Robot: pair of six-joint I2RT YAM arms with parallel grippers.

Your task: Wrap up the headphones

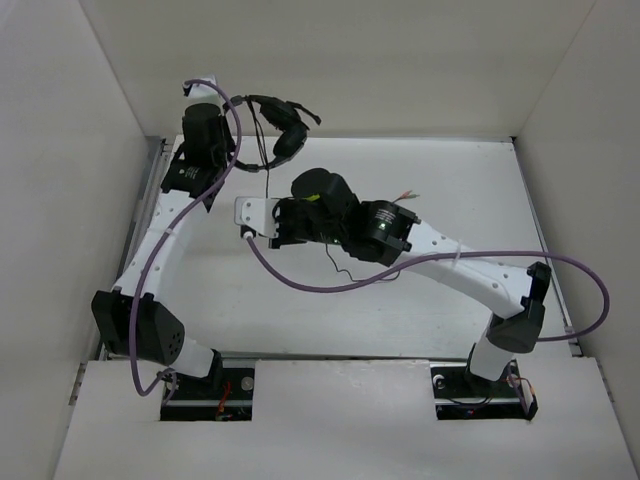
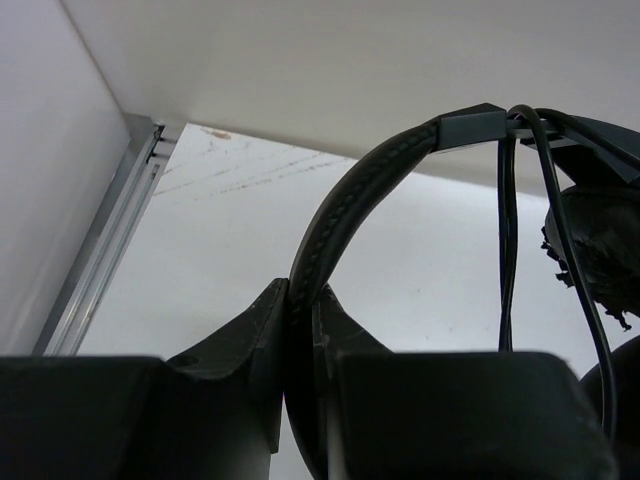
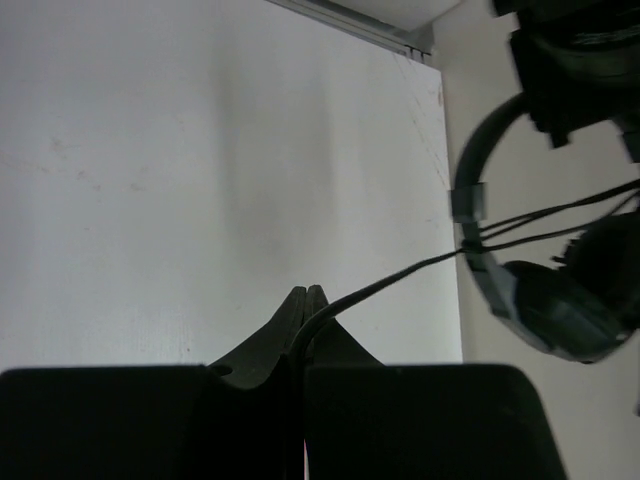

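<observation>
The black headphones (image 1: 285, 125) hang in the air near the back wall. My left gripper (image 1: 224, 98) is shut on their headband, which shows in the left wrist view (image 2: 340, 210) rising out of that gripper (image 2: 305, 295) to an earcup (image 2: 600, 250) on the right. The thin cord (image 1: 267, 175) runs down from the headband to my right gripper (image 1: 245, 222), which is shut on it. In the right wrist view the cord (image 3: 400, 275) leaves the closed gripper (image 3: 305, 295) toward the headphones (image 3: 560, 310). Cord strands (image 2: 507, 250) hang over the headband. The coloured plugs (image 1: 405, 195) lie on the table.
The slack cord (image 1: 340, 268) trails over the white table (image 1: 470, 180) under the right arm. Purple arm cables (image 1: 300, 285) loop over the table. White walls close in the back and sides, and a metal rail (image 2: 110, 230) runs along the left edge.
</observation>
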